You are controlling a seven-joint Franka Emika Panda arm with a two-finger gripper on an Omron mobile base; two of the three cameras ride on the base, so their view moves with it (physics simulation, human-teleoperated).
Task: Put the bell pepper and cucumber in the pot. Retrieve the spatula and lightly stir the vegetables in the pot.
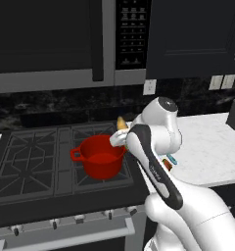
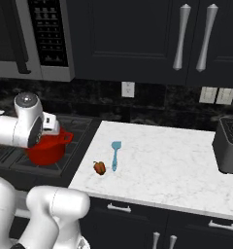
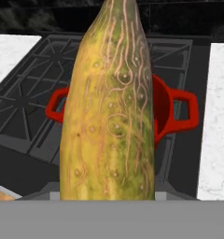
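Cucumber (image 3: 109,107) is what you are carrying: the gripper (image 1: 120,136) is clenched on its lower end, and in the hand view the long yellow-green body runs straight up along the gripper's own line, its skin mottled, warty and traced with pale squiggles. Your coming move turns on one relation: the pot (image 1: 100,156) lies just beyond and below the cucumber's far end, at the near right of the stove grates (image 1: 36,157), and in the left base view the gripper hangs at the pot's right rim with the cucumber's tip poking up above it. You would judge that a short carry over the opening, then a release, drops it in; with the long axis this steep it may lean on the wall rather than lie flat. The pot is glossy red, round, with a small loop handle on each side, and its inside looks empty from here. On the white marble counter (image 2: 176,165), well apart from the pot, lies the light-blue spatula (image 2: 115,154), thin-handled, blade pointing toward the wall, and just beside its handle end sits a small reddish-orange bell pepper (image 2: 99,168), still to be fetched.
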